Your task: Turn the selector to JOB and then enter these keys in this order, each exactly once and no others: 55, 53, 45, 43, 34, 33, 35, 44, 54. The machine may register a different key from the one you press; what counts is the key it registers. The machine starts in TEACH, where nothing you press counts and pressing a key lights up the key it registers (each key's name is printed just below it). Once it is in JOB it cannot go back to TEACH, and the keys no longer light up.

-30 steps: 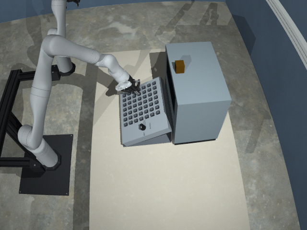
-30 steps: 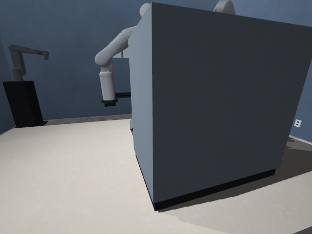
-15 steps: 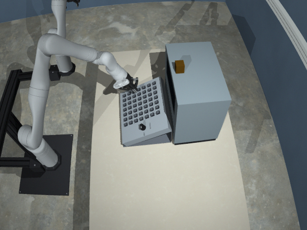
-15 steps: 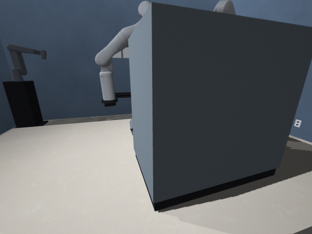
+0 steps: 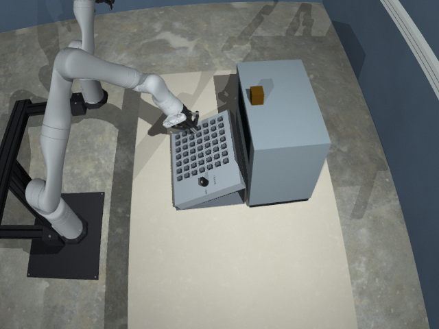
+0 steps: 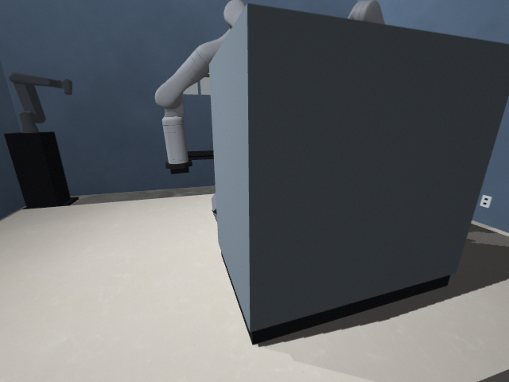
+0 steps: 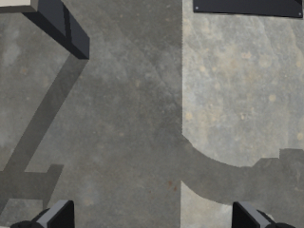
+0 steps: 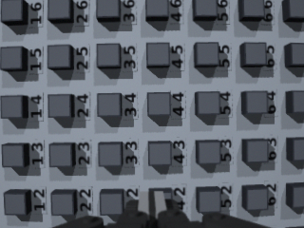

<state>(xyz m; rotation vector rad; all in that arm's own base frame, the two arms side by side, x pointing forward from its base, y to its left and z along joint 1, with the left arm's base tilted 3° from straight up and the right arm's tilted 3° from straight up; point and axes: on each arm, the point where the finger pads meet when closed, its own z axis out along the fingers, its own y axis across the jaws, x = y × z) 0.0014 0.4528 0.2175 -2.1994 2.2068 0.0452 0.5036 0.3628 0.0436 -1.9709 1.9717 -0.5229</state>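
Key panel [image 5: 191, 197] [image 8: 90, 135] near counter's [image 5: 230, 265] [image 6: 102, 267] robot-side left corner, below right pincer [image 5: 194, 130] [image 8: 152, 201]; pincer narrow, fingertips together, nothing gripped, over key 42's area.

The right hand [image 5: 195, 130] [image 8: 151, 207] has shifted slightly over the keys [image 5: 201, 155] [image 8: 159, 104].
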